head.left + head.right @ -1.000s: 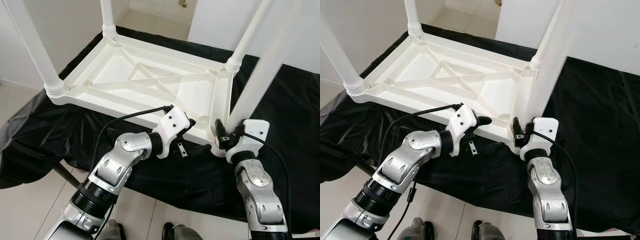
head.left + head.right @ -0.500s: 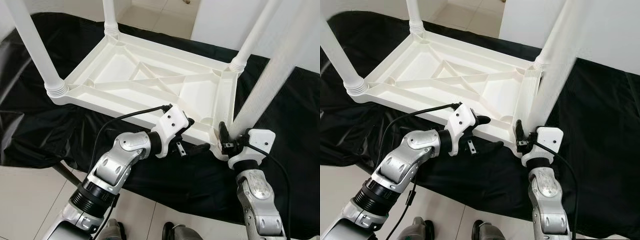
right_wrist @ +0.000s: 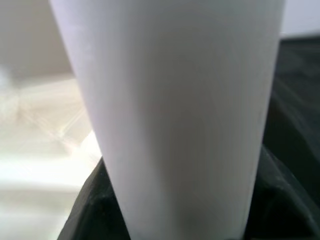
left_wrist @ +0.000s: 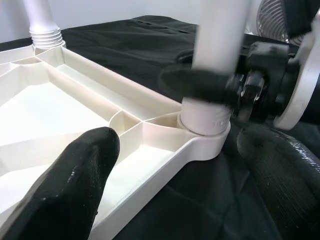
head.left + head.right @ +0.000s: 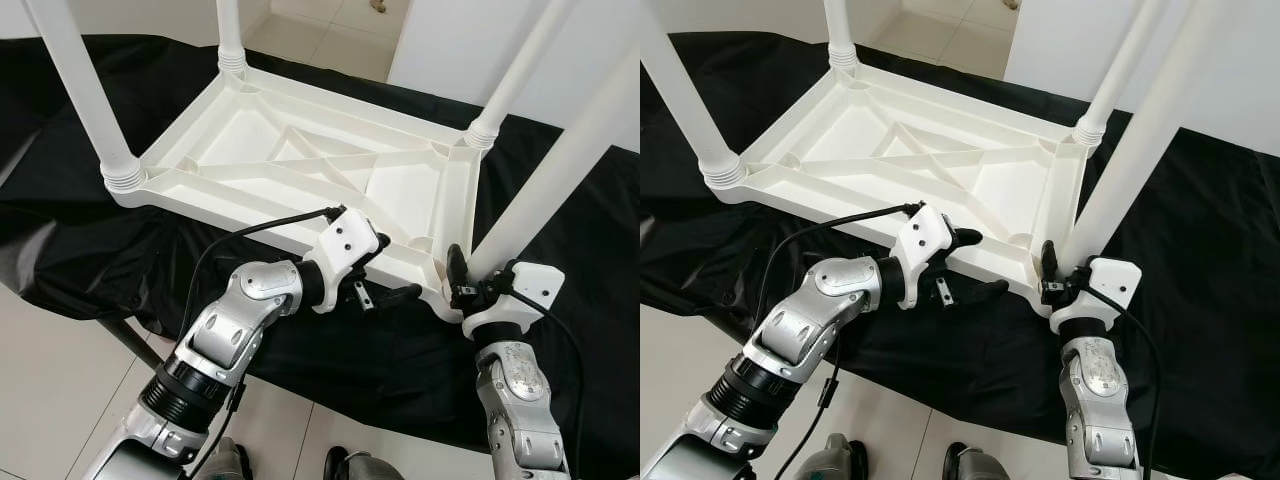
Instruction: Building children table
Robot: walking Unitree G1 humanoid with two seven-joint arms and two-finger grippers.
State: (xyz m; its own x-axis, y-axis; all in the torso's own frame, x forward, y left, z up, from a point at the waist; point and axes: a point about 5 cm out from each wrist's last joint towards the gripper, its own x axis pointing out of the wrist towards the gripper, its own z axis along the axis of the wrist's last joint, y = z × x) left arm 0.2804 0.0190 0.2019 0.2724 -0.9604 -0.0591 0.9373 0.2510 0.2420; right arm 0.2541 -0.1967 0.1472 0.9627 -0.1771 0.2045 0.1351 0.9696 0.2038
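Note:
A white plastic children's table (image 5: 300, 165) lies upside down on a black cloth (image 5: 60, 250), its four legs pointing up. My right gripper (image 5: 478, 275) is shut on the near right leg (image 5: 560, 175) just above its socket at the table's corner (image 4: 205, 125); that leg (image 3: 175, 110) stands close before the right wrist camera. My left gripper (image 5: 390, 270) is open and straddles the table's near rim (image 4: 165, 165), one finger (image 4: 75, 185) over the ribbed underside and the other outside, over the cloth.
The other three legs (image 5: 75, 90) (image 5: 230, 30) (image 5: 515, 70) stand screwed into their corners. The cloth-covered surface ends at its front edge near my arms, with pale tiled floor (image 5: 50, 400) below. White walls (image 5: 470, 30) stand behind.
The whole picture has shifted, so the camera moved. My right gripper stays clasped on the leg near its base, and my left gripper stays at the same spot on the rim.

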